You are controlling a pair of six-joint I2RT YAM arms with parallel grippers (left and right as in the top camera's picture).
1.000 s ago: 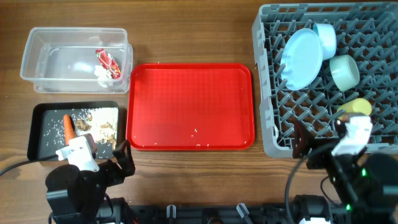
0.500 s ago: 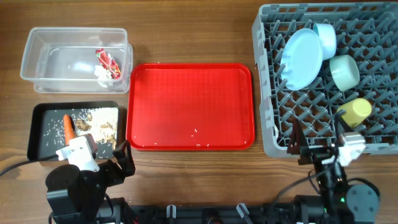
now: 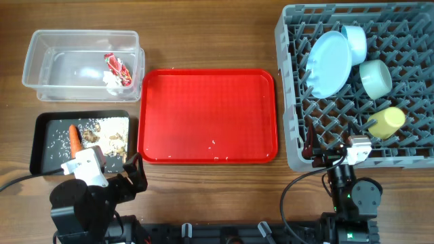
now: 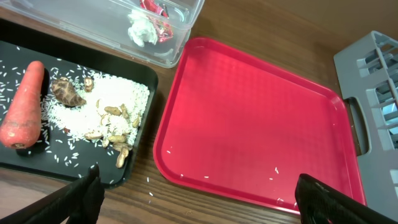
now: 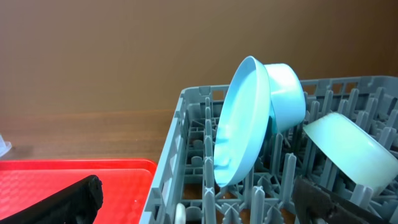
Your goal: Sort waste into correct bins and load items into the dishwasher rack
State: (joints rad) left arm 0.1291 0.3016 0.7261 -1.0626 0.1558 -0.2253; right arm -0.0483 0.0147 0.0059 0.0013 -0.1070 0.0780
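Note:
The grey dishwasher rack [image 3: 291, 102] holds the light blue plate [image 3: 330, 64] on edge, the small light blue bowl [image 3: 354, 42], the mint green bowl [image 3: 375, 78] and the yellow cup [image 3: 388, 122]. The clear tub [image 3: 34, 68] holds the red wrapper [image 3: 116, 64] and white tissue [image 3: 112, 80]. The black tray [image 3: 41, 146] holds the carrot [image 3: 75, 137], rice and brown scraps [image 3: 112, 137]. My left gripper [image 4: 199, 205] is open and empty over the black tray's front-right corner. My right gripper [image 5: 196, 208] is open and empty at the rack's front rim. The spoon is not clearly visible.
The large red serving tray [image 3: 207, 115] lies between the bins and the rack, with a few rice grains on it. A few grains also lie on the wood by the black tray's corner [image 4: 149, 180]. Both arm bases sit at the table's front edge.
My right gripper has come down, moving left and toward the rack's front rim. The cup now shows fully. The left arm has not moved.

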